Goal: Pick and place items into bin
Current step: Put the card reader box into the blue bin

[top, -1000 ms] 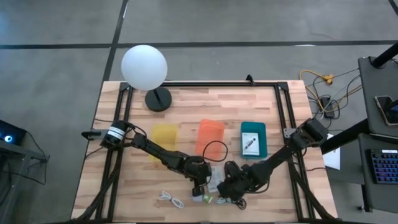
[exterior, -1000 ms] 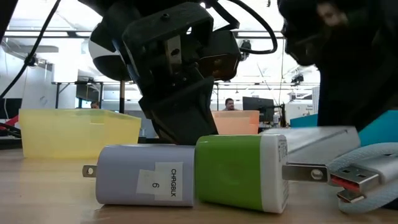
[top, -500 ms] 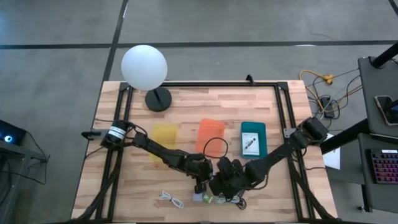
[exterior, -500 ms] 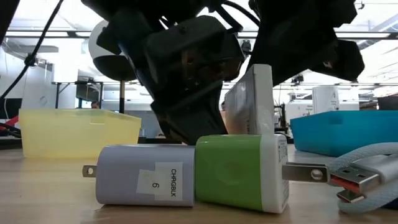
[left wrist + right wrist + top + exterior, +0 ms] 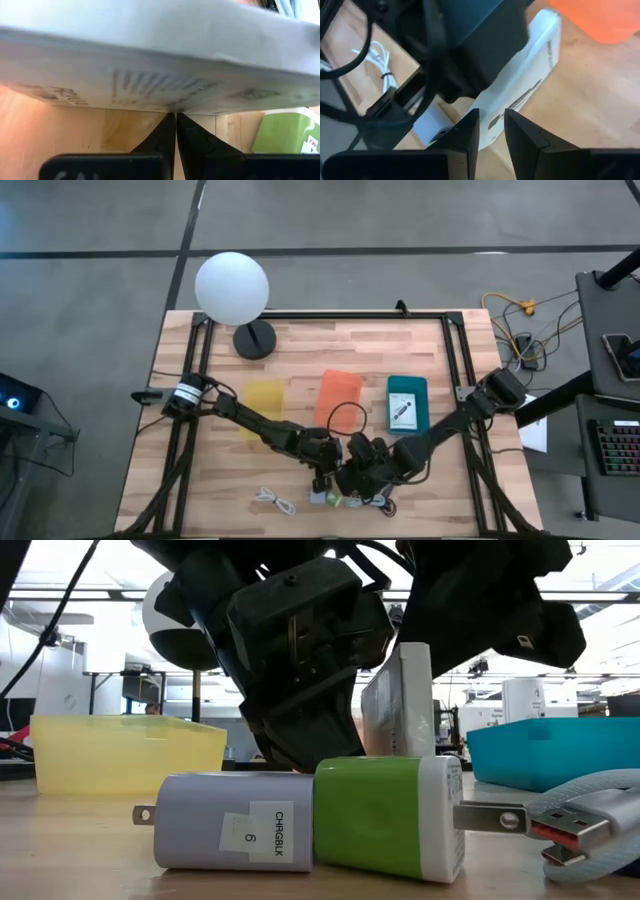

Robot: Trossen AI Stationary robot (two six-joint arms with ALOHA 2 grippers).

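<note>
A white card printed with a dark stick shape (image 5: 400, 705) stands on its edge between my two grippers near the table's near edge. My left gripper (image 5: 321, 477) is shut and sits on the card's left; its tips (image 5: 175, 131) meet the card (image 5: 160, 60). My right gripper (image 5: 492, 131) comes from the right, with the card (image 5: 522, 95) between its fingers. A grey cube (image 5: 235, 830) and a green cube (image 5: 385, 815) lie on their sides just in front. A second card (image 5: 403, 414) lies in the teal bin (image 5: 407, 385). My left gripper's shut fingertips (image 5: 170, 127) meet the broad face of the card (image 5: 165, 102) from the table's left; whether they press it I cannot tell. My right gripper has the card's near end (image 5: 492, 120) between its two fingers (image 5: 470, 132), coming from the table's right. The card stands upright on edge, its foot hidden behind the green cube.
A yellow bin (image 5: 264, 395) and an orange bin (image 5: 338, 395) stand beyond the grippers, left of the teal one. A white coiled cable (image 5: 275, 500) lies to the left near the near edge, a grey USB cable (image 5: 590, 815) to the right. A globe lamp (image 5: 232, 288) stands at the far left.
My right gripper has moved toward the table's left, close up to my left gripper. The white card, which lay flat a second ago, has been tipped up and now stands on its edge between the two grippers. The cubes have stayed in place.
</note>
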